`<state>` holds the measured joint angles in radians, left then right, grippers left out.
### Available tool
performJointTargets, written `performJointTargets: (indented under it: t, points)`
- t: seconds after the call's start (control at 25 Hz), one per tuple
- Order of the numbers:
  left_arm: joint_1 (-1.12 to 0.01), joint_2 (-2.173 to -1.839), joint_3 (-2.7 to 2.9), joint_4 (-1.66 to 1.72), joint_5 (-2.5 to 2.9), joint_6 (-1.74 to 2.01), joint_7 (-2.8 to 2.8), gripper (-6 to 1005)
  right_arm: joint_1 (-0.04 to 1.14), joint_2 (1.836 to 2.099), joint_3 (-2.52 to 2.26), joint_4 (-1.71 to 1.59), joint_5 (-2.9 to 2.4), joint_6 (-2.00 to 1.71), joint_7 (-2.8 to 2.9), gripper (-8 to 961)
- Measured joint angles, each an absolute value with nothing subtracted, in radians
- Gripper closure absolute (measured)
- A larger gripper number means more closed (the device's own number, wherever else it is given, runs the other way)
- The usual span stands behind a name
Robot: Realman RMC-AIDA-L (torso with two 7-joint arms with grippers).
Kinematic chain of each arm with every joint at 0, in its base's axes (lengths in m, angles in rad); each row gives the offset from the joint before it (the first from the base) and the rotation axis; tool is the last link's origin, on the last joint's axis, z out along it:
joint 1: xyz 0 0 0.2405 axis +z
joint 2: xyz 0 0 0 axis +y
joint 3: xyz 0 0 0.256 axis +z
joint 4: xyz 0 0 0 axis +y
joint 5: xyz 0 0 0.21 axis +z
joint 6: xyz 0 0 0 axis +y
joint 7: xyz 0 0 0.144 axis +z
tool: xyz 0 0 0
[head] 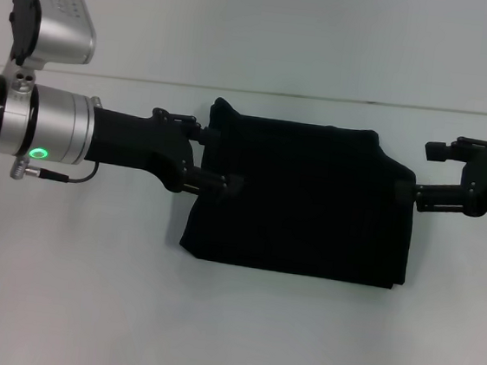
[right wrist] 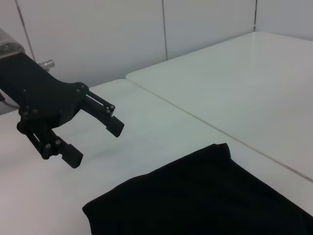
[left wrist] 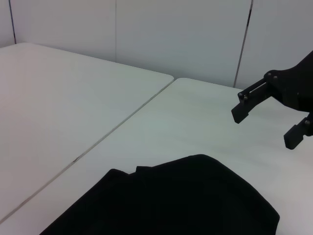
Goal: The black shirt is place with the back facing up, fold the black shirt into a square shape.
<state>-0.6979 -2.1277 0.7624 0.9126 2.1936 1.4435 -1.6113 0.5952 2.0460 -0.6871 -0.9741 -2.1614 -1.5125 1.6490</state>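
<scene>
The black shirt [head: 303, 197] lies folded into a rough rectangle in the middle of the white table [head: 227, 338], plain side up. My left gripper [head: 220, 156] is at the shirt's left edge, open, with nothing between its fingers. At the shirt's right edge, my right gripper [head: 416, 172] is also open and holds nothing. The left wrist view shows the shirt [left wrist: 171, 200] with the right gripper [left wrist: 265, 128] beyond it. The right wrist view shows the shirt [right wrist: 195, 196] and the left gripper [right wrist: 97, 143] hovering above the table.
A second white table [left wrist: 58, 98] adjoins this one along a seam [left wrist: 122, 122] behind the shirt. White wall panels [right wrist: 122, 34] stand at the far side. Bare tabletop lies in front of the shirt.
</scene>
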Motion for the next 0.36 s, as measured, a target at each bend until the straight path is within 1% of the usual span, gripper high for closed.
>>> performJointTargets:
  t: [0.36]
  points:
    - [-0.696, -2.129, 0.762, 0.913, 2.194, 1.444, -1.611, 139, 0.595, 2.047, -0.687, -0.974, -2.161, -1.512, 1.649, 26]
